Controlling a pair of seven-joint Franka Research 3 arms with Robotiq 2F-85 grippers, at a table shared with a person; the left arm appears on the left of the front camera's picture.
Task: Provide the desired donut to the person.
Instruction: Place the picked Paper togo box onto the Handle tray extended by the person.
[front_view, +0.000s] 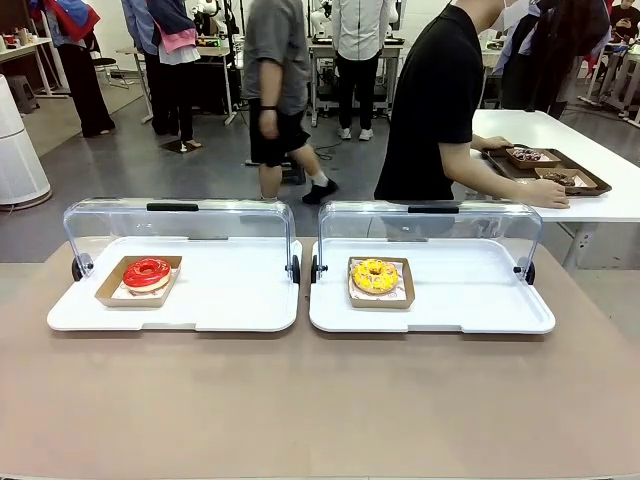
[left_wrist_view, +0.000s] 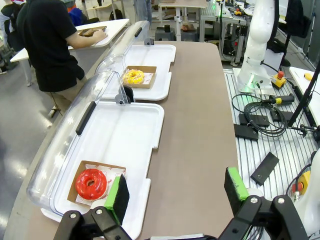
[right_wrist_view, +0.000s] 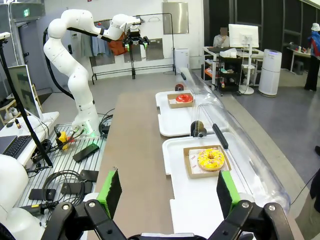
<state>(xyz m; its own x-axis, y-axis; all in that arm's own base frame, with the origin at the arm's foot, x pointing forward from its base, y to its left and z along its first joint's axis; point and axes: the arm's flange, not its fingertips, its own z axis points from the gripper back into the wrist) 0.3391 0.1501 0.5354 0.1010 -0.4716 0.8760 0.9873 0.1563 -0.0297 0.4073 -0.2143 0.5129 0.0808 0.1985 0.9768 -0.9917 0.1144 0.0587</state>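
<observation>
A red-glazed donut (front_view: 147, 273) lies in a cardboard tray on the left white tray (front_view: 230, 300); a yellow sprinkled donut (front_view: 375, 275) lies in its own cardboard tray on the right white tray (front_view: 470, 300). Both clear lids stand raised. The person (front_view: 432, 100) in black bends over a side table, hands on a dark brown tray (front_view: 590, 185). My left gripper (left_wrist_view: 175, 192) hovers open high above the table's end, with the red donut (left_wrist_view: 91, 183) below its left finger. My right gripper (right_wrist_view: 166, 192) is open too, above the other end, the yellow donut (right_wrist_view: 211, 158) ahead.
The brown tabletop (front_view: 320, 400) stretches bare in front of both trays. The left arm (right_wrist_view: 75, 60) shows raised far off in the right wrist view. The brown tray holds other donuts in small boxes (front_view: 528, 156). Passers-by walk behind the person.
</observation>
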